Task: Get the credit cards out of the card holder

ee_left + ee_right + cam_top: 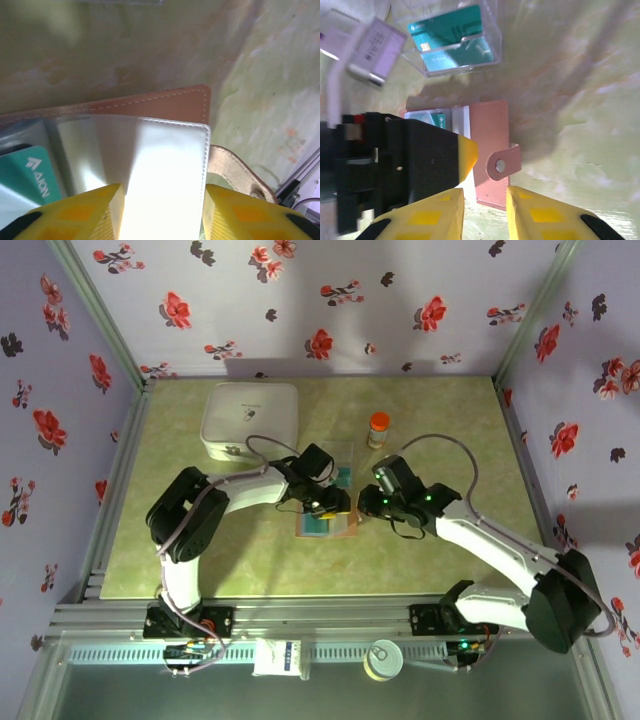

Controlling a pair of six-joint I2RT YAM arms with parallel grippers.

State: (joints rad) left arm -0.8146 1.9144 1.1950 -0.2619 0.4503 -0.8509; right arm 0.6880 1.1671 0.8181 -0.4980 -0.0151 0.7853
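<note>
Teal cards (451, 42) lay in the clear tray (492, 30), one teal card (27, 175) was left in the open card holder (490, 130) on the counter (570, 100), and my left gripper (162, 210) and right gripper (485, 210) hung spread over it.

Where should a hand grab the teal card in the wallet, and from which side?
Likely the teal card's bare end beside the clear sleeve, pinched across its flat faces, coming from the side opposite the snap tab: the rest sits tucked in the card holder.
</note>
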